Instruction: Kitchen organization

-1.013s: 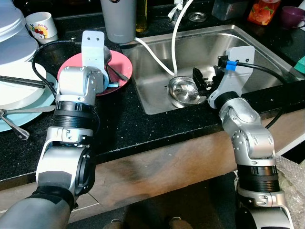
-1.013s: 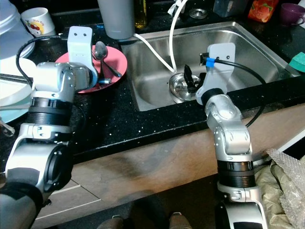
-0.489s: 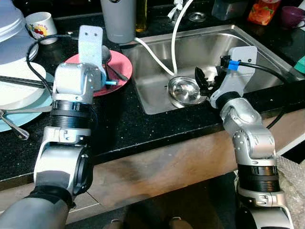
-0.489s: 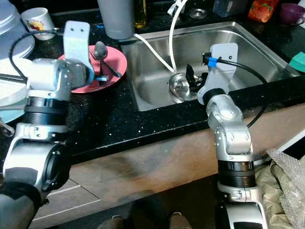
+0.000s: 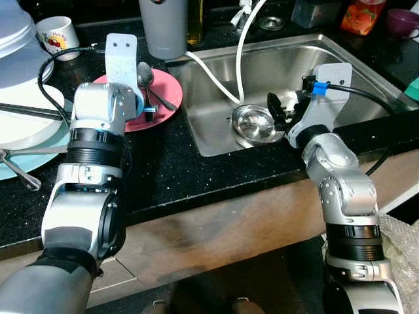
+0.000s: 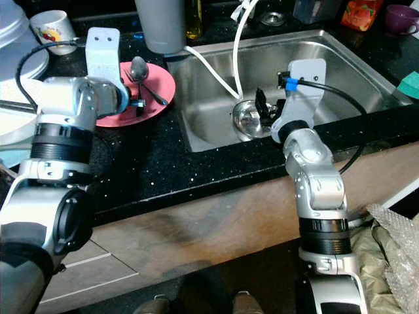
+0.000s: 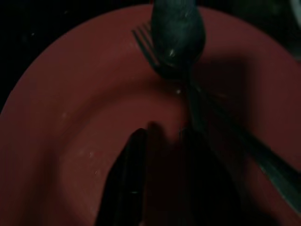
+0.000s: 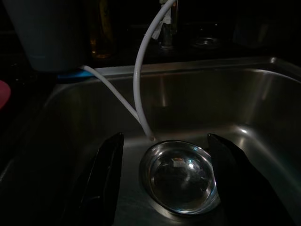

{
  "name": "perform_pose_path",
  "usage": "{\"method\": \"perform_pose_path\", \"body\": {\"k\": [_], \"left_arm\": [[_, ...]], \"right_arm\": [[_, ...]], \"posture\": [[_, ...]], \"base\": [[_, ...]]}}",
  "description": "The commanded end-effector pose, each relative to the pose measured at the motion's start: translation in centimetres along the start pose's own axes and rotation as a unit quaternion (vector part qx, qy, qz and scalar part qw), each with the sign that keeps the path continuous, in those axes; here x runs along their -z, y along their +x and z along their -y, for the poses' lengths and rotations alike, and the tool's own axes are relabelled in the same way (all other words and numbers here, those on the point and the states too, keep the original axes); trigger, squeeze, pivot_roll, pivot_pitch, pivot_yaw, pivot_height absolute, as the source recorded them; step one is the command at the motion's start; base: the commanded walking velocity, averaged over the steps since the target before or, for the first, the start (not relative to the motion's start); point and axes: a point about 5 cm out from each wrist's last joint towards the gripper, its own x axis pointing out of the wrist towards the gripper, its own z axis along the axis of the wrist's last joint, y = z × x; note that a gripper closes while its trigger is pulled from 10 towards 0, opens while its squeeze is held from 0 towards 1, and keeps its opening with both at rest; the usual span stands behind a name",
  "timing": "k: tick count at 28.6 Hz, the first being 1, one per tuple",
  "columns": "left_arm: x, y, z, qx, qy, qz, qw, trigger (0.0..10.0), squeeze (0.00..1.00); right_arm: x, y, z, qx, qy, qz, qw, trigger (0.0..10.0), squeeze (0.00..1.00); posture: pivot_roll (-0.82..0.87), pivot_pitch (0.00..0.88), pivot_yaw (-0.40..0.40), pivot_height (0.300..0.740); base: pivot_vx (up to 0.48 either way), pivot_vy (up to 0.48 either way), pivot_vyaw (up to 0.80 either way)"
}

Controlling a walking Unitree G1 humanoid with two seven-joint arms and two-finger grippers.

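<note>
The left claw (image 7: 160, 188), fingers narrowly spread and empty, hangs over the red plate (image 5: 163, 91) on the dark surface (image 5: 170, 170). One spoon (image 7: 178, 33) and one fork (image 7: 146, 44) lie just ahead, handles running alongside its fingers. The right claw (image 8: 164, 183), spread wide, frames one steel bowl (image 8: 181, 176) in the sink (image 5: 340, 59).

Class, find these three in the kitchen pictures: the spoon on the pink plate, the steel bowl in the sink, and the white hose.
spoon (image 5: 145, 72), left eye view, its bowl
steel bowl (image 8: 184, 175), right wrist view, inner bottom
white hose (image 5: 241, 49), left eye view, mid-length
</note>
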Motion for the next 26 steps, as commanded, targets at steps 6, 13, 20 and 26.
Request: {"method": "perform_pose_path", "body": {"k": [6, 13, 20, 26], "left_arm": [[-0.4, 0.9, -0.2, 0.001, 0.010, 0.011, 1.000, 10.0, 1.00], [0.3, 1.9, -0.5, 0.006, 0.013, 0.013, 1.000, 10.0, 0.00], [0.7, 2.1, -0.3, 0.018, 0.004, -0.005, 1.000, 10.0, 0.00], [1.9, 2.6, 0.4, 0.036, 0.014, -0.028, 0.999, 10.0, 0.00]], "right_arm": [[-0.1, -0.1, 0.2, 0.003, -0.002, 0.006, 1.000, 10.0, 0.00], [-0.1, -0.1, 0.2, 0.003, -0.002, 0.005, 1.000, 10.0, 0.00], [-0.1, 0.0, 0.2, 0.003, -0.002, 0.005, 1.000, 10.0, 0.00], [-0.1, 0.0, 0.2, 0.003, -0.001, 0.005, 1.000, 10.0, 0.00]], "posture": [[0.02, 0.144, 0.005, 0.740], [0.02, 0.146, 0.006, 0.740], [0.02, 0.143, 0.006, 0.740], [0.02, 0.143, 0.007, 0.740]], "base": [[0.000, 0.000, 0.00], [0.000, 0.000, 0.00], [0.000, 0.000, 0.00], [0.000, 0.000, 0.00]]}}
